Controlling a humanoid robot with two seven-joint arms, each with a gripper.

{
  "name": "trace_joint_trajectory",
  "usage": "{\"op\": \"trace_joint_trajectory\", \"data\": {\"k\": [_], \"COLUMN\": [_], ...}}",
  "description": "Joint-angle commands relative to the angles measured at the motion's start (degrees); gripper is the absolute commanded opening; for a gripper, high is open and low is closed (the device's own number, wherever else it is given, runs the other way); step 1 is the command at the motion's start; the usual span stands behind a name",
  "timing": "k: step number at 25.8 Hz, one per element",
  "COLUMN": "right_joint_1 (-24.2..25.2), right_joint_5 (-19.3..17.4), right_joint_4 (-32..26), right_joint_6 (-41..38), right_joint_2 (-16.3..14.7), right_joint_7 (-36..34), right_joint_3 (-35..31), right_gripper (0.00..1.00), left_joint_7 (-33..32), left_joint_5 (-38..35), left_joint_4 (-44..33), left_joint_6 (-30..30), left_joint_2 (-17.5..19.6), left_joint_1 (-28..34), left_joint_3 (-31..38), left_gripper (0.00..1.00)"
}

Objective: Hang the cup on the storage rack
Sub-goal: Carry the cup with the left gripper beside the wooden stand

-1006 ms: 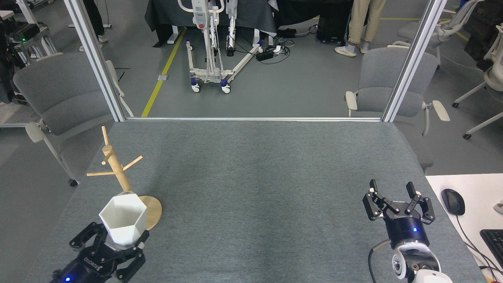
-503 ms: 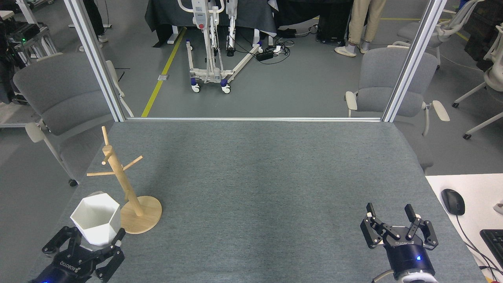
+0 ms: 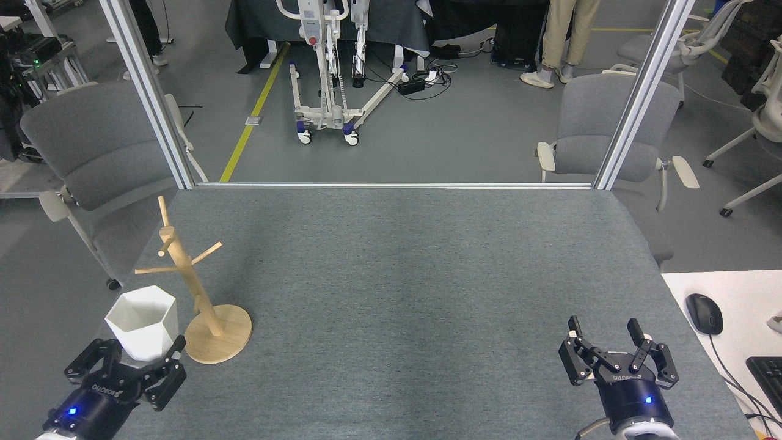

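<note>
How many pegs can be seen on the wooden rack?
5 on the storage rack: one long, pointing left; one up-right; one short near the top, left side; one rising behind the top; one short, low on the post. Others may be hidden behind the post.

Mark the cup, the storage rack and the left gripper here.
cup (image 3: pixel 142 330), head view, front wall below the rim.
storage rack (image 3: pixel 229 336), head view, bare part of disc base.
left gripper (image 3: pixel 125 366), head view, midway between fingertips.

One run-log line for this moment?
left claw: shut on cup | cup: upright, left of storage rack, unhung | right claw: open, empty
</note>
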Motion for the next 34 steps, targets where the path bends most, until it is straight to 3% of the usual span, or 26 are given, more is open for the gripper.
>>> {"op": "trace_joint_trajectory", "data": {"k": [1,9,16,34], "right_joint_1": [-0.1,-3.2,-5.7,-6.6], "right_joint_5": [-0.1,-0.1,0.0,0.3], "right_joint_4": [0.3,1.3,3.2,6.4], "right_joint_6": [-0.2,-0.2,-0.2,-0.2], "right_joint_2": [0.6,1.7,1.9,1.6], "right_joint_7": [0.0,0.2,0.3,0.1], "right_joint_3": [0.0,0.4,0.2,0.2], "right_gripper": [0.99,0.99,0.99,0.99], "left_joint_7": [0.1,0.1,0.0,-0.4], "left_joint_5": [0.0,0.1,0.1,-2.5], "left_joint_4": [2.8,8.2,7.2,7.5], "left_joint_6": [0.1,0.2,-0.9,-0.9], "left_joint_2": [1.2,5.0,5.3,5.7], "left_joint_1": [-1.8,-6.1,-7.1,-8.3], "left_joint_3": [2.6,4.4,4.3,1.5], "left_gripper": [0.00,0.00,0.00,0.00]}}
